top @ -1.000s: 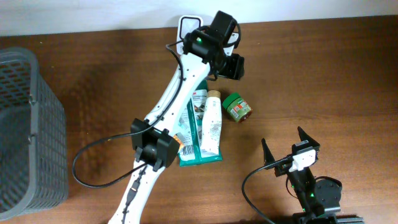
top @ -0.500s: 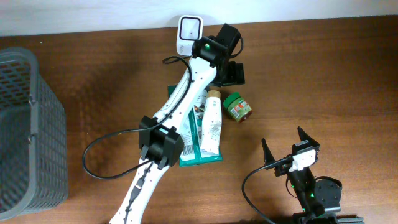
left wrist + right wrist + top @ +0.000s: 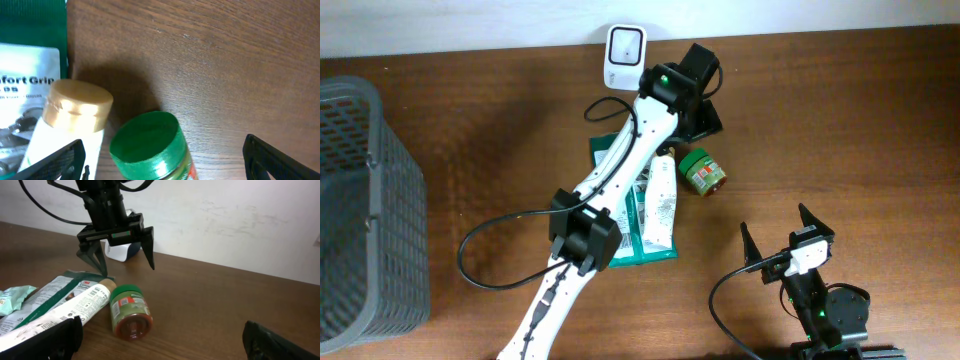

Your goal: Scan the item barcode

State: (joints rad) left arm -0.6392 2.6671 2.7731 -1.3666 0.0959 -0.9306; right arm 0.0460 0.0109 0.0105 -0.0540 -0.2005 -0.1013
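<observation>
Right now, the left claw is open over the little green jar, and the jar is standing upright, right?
Not quite. The green jar is lying on its side, not standing upright, as the right wrist view shows. The left claw is open over it, as you said.

A small jar (image 3: 702, 172) with a green lid and a green label lay on its side on the table (image 3: 840, 120), lid end toward the back. Just beside it on the left, a white tube (image 3: 661, 200) with a tan cap lay flat on top of a green packet (image 3: 638, 245), cap also toward the back. A small white scanner (image 3: 624, 52) with a square window stood upright at the table's back edge, apart from them.
</observation>
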